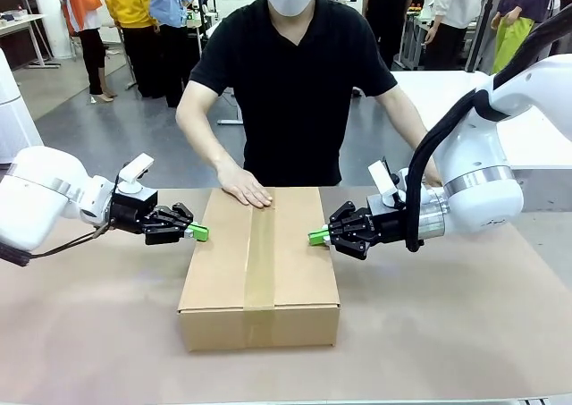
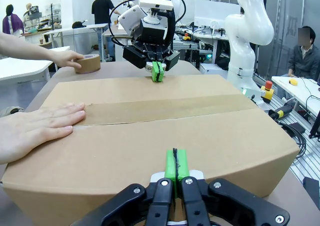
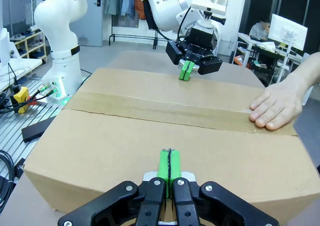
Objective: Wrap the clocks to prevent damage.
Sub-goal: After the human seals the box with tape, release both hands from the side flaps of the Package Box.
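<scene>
Front view: the left gripper (image 1: 198,232) has its green pads pressed together, holding nothing, with the tips at the left top edge of the cardboard box (image 1: 259,266); whether they touch the card I cannot tell. The box sits in the middle of the worktop (image 1: 447,333), its long axis running near to far, with a strip of brown tape (image 1: 260,257) along that axis over the closed flaps. The clocks themselves are not to be seen; presumably they are inside. A person's hand (image 1: 243,190) lies flat on the far end of the lid, on or just beside the tape. The right gripper (image 1: 319,236) is likewise pinched shut and empty, its tips at the box's right top edge, directly opposite the left one. So the box lies between the two grippers, each equally close, and any squeeze or steadying would act across the short axis. In the left wrist view the person's other hand rests on a tape roll (image 2: 88,64) beyond the box. The worktop is covered in plain brown paper; behind stand other tables and people.
</scene>
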{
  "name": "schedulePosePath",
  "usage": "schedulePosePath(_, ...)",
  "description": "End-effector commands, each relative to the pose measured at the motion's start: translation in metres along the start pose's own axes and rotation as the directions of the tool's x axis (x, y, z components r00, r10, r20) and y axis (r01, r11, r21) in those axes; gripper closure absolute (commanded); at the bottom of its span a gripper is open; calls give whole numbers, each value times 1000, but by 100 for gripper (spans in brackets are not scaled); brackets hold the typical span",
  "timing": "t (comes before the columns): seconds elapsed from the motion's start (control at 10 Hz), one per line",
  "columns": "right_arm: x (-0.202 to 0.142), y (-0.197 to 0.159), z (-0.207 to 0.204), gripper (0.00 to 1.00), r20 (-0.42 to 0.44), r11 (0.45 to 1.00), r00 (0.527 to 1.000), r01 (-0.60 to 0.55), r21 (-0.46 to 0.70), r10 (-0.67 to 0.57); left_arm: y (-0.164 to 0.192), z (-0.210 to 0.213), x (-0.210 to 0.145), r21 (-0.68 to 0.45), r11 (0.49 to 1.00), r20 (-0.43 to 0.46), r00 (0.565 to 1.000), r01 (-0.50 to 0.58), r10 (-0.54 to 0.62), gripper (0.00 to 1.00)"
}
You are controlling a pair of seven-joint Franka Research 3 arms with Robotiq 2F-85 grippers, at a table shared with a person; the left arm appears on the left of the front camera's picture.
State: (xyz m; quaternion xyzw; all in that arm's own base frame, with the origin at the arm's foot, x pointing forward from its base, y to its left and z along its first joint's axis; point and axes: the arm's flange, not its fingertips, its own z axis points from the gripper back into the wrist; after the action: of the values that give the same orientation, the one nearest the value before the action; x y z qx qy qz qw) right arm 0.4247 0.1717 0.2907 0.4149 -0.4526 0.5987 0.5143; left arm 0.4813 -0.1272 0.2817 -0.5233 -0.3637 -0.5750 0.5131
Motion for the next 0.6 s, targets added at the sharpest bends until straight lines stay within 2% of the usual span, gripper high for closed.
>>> schedulePosePath(0.0, -2, 1, -1, 99, -4, 1000, 1000, 0, -3, 0, 1, -1, 0, 4, 1000, -8, 1000, 2, -2, 100)
schedulePosePath(0.5, -2, 1, -1, 99, -4, 1000, 1000, 0, -3, 0, 1, -1, 0, 4, 1000, -8, 1000, 2, -2, 100)
